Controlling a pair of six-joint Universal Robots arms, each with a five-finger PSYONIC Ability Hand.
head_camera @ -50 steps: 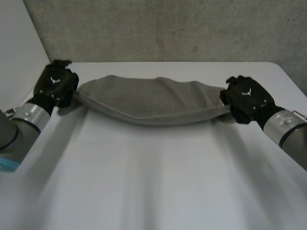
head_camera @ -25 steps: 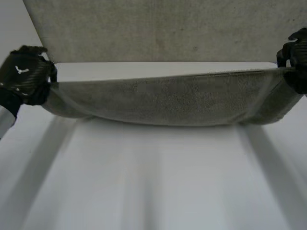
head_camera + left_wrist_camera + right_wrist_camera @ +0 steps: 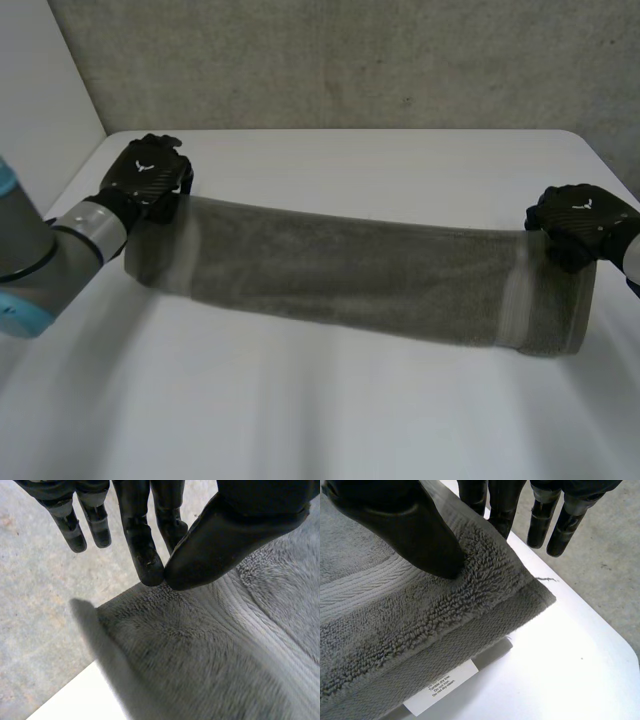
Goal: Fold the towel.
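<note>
The grey towel [image 3: 360, 285] is stretched as a long band across the far half of the white desk [image 3: 300, 420], with the left hand [image 3: 148, 178] pinching one end's upper corner between thumb and finger. The right hand [image 3: 580, 218] is clamped on the other end, thumb on the pile, by the care label [image 3: 442, 687]. To lay it well, I would keep both pinches level and the band taut while lowering. Whether its lower edge rests on the desk, and how many layers each pinch holds, I cannot tell.
</note>
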